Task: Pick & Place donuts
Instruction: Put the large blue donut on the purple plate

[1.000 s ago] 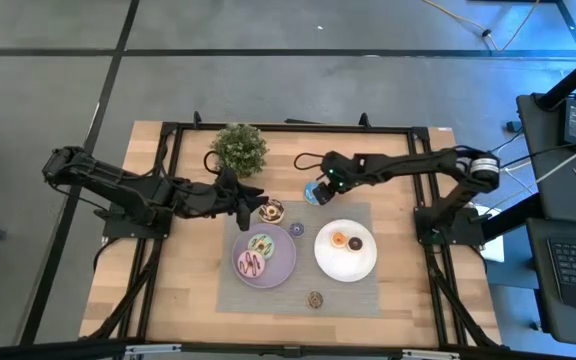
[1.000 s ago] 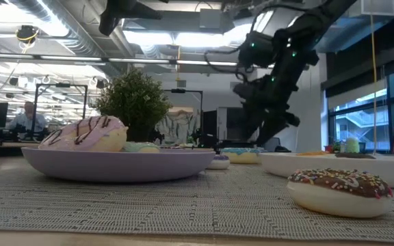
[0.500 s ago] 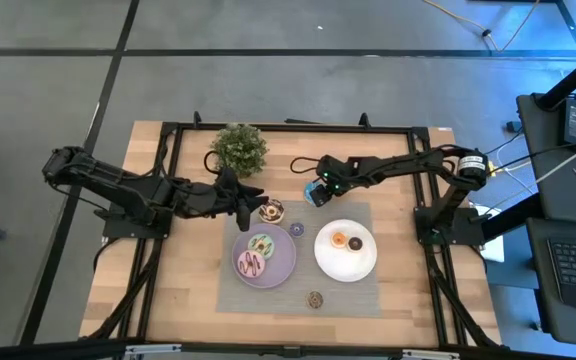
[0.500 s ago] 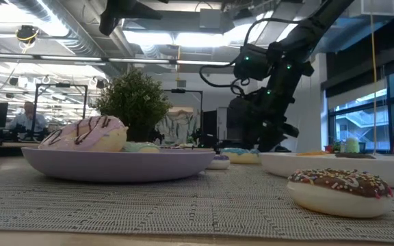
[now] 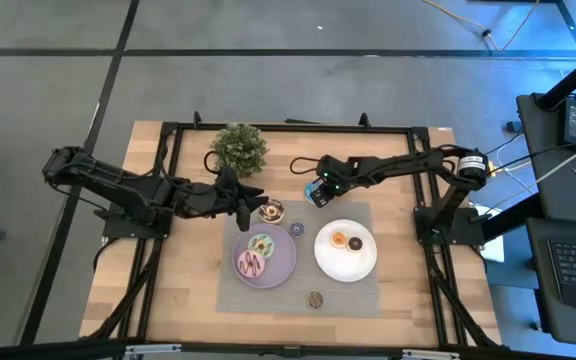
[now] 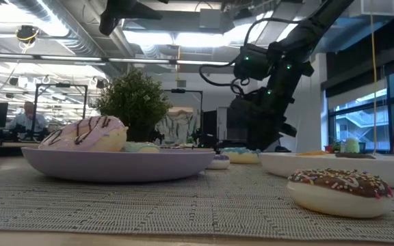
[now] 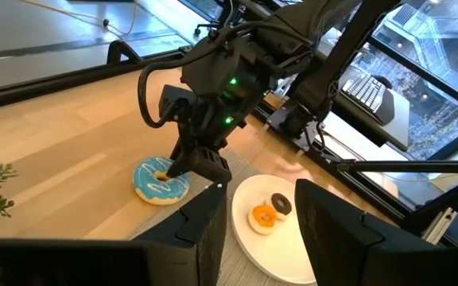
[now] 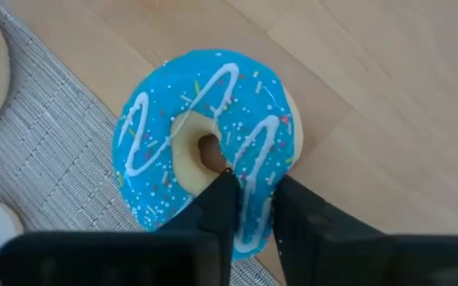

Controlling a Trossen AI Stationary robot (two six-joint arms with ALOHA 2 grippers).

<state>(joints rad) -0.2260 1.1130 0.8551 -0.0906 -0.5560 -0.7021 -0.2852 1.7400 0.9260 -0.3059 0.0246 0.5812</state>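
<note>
A blue donut (image 8: 153, 151) with white stripes lies flat, half on the wood and half on the grey mat's (image 5: 358, 290) far edge. My right gripper (image 8: 251, 187) is down on it, shut across its ring. My left gripper (image 5: 256, 205) hovers open beside a chocolate-white donut (image 5: 272, 210) on the mat; its wrist view shows nothing between the fingers (image 7: 205, 230). A green donut (image 5: 261, 244) and a pink one (image 5: 252, 266) lie on the lilac plate (image 5: 286, 262). An orange donut (image 5: 339, 240) and a dark brown one (image 5: 356, 243) lie on the white plate (image 5: 328, 265). My right gripper pinches one side of the blue donut's ring (image 8: 253, 171). One fingertip (image 8: 223, 187) stands in the hole and the other (image 8: 286, 195) at the outer side. The fingers come from above, slanting down. The donut lies flat on the table (image 7: 161, 181).
A potted plant (image 5: 239, 147) stands at the far side, close behind my left gripper. A small purple donut (image 5: 296, 229) lies between the two plates, and a sprinkled chocolate donut (image 5: 315, 298) lies near the mat's front edge. Bare wood stretches to the mat's left and right.
My right gripper has come down onto the blue donut. The donut lies where it was.
</note>
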